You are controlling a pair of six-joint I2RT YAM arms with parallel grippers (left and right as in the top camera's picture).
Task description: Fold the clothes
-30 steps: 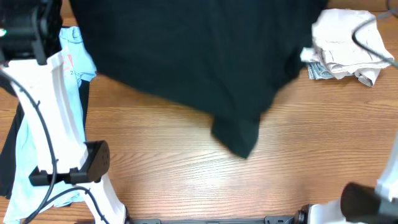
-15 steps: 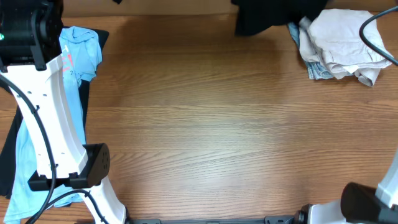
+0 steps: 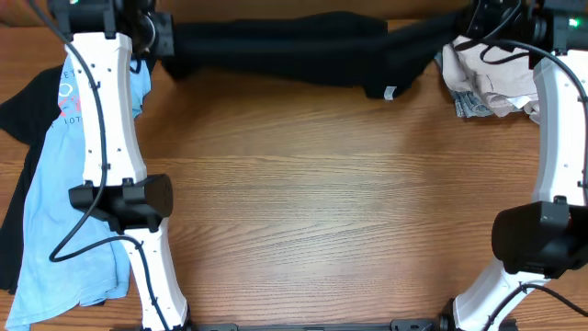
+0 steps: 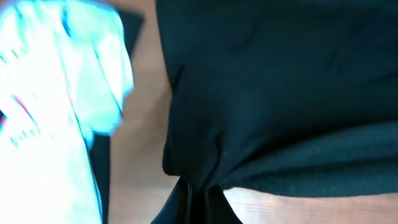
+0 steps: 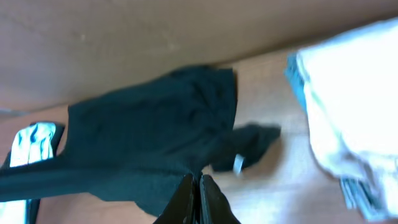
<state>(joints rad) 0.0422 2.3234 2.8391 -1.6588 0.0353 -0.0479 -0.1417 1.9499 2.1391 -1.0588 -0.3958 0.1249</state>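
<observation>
- 1 wooden table [image 3: 322, 202] fills the overhead view, its middle bare grain.
- 1 black T-shirt [image 3: 285, 46] is bunched into a long band across the table's far edge and strung between the 2 grippers. A flap droops toward the right end.
- 1 light blue T-shirt [image 3: 46, 211] with red-and-white lettering lies crumpled along the left side, partly under the left arm. It rests on another dark garment [image 3: 20, 101] whose edges stick out (what kind, I cannot tell).
- 1 heap of white cloth [image 3: 496, 69] sits at the far right corner, just beside the black shirt's right end. A blue-grey patterned piece [image 3: 470, 106] peeks out beneath it.
- The left gripper [image 4: 198, 196] has its fingers pressed together on a gathered fold at the black shirt's left end.
- The right gripper [image 5: 194, 186] is likewise clamped tight, pinching the shirt's right end, with fabric fanning away from its tips.
- 1 small white label [image 3: 390, 93] shows on the drooping flap, near the heap.
</observation>
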